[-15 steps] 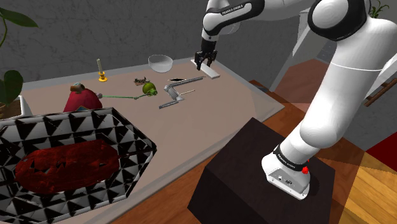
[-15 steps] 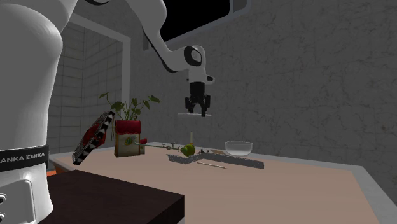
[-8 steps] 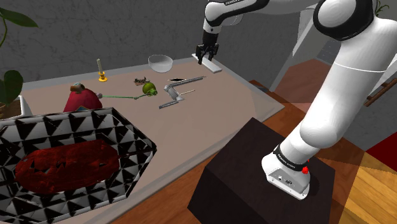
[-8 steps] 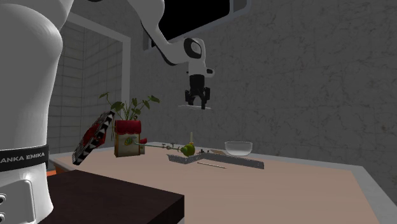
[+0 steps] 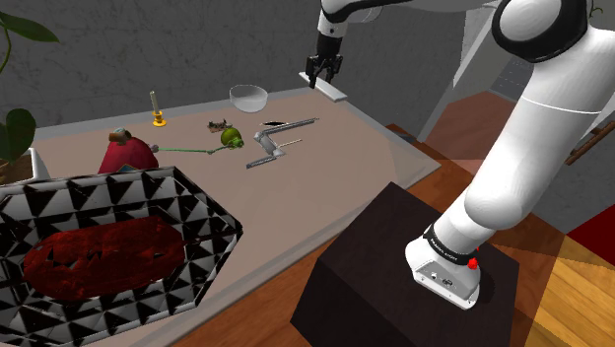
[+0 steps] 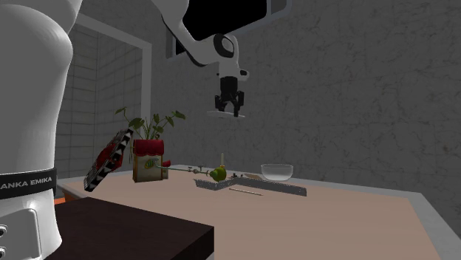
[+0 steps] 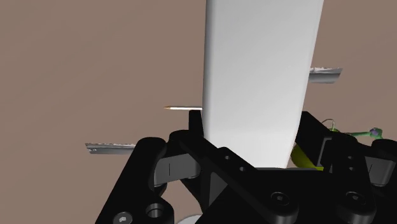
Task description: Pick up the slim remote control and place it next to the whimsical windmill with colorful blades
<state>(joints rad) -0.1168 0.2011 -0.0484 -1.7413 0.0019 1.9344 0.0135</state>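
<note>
hand [image 5: 323, 73]: clamped on the slim white remote [image 5: 328, 89], high above the table [image 5: 325, 173]
remote axis: about level, crosswise to the grip
windmill [image 5: 231, 136]: probably the green piece, below, toward the shoulder view's left

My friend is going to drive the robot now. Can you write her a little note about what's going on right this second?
Gripper: shut on the white remote, holding it high in the air above the table's far end, near the bowl.
Windmill: green-yellow, on the table beside a grey metal tool.
Done: remote picked up.
Left: carry it over to the windmill, lower it, set it on the table beside it, and let go.
</note>
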